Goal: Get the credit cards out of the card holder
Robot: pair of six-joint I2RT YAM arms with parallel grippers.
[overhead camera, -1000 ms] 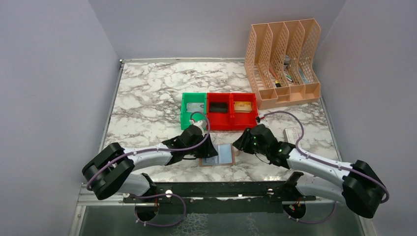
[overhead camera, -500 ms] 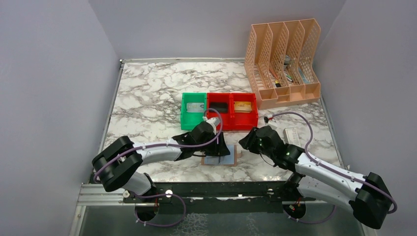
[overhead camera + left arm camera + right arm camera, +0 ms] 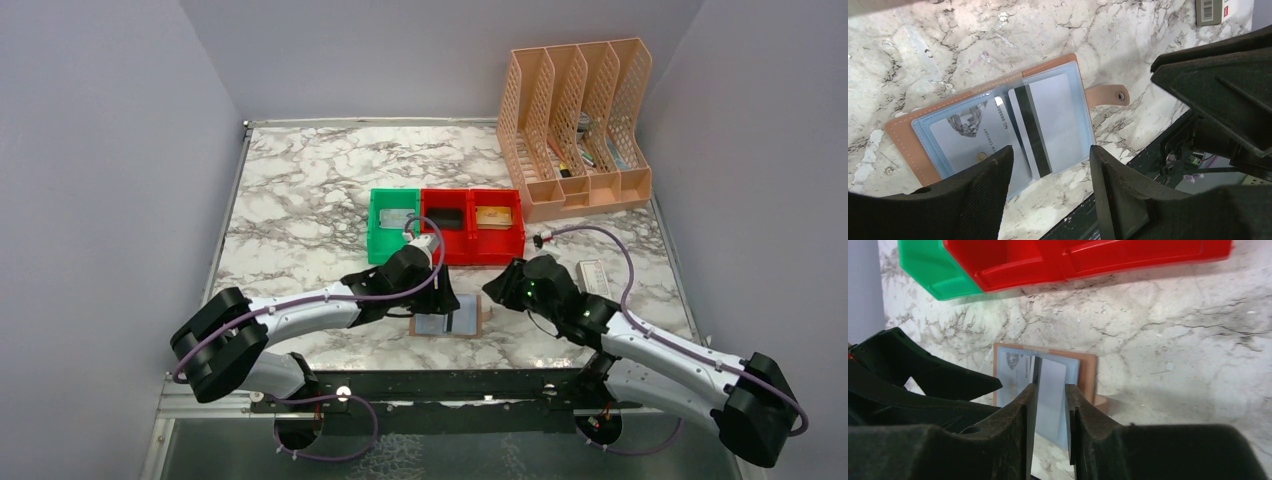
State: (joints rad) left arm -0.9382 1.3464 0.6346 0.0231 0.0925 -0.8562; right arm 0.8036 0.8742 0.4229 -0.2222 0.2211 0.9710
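Note:
The card holder (image 3: 478, 320) lies open on the marble, brown with a light blue lining; it also shows in the left wrist view (image 3: 905, 145) and the right wrist view (image 3: 1089, 371). Its left pocket holds a silver-grey credit card (image 3: 965, 137). A second card with a black stripe (image 3: 1048, 117) sits skewed, partly out of the right pocket. My left gripper (image 3: 1050, 167) hovers open and empty over the holder's near edge; in the top view it is just left of the holder's middle. My right gripper (image 3: 1050, 397) has its jaws a narrow gap apart, just off the holder's right edge.
A green bin (image 3: 377, 232) with a silver card and a red double bin (image 3: 470, 249) with a black card and a gold card stand just behind the holder. A white box (image 3: 594, 274) lies right. A peach file rack (image 3: 575, 120) stands at back right.
My left gripper swung right over the holder. The holder shifted a little right, and the black-striped card now shows. My right arm drew back slightly to the right.

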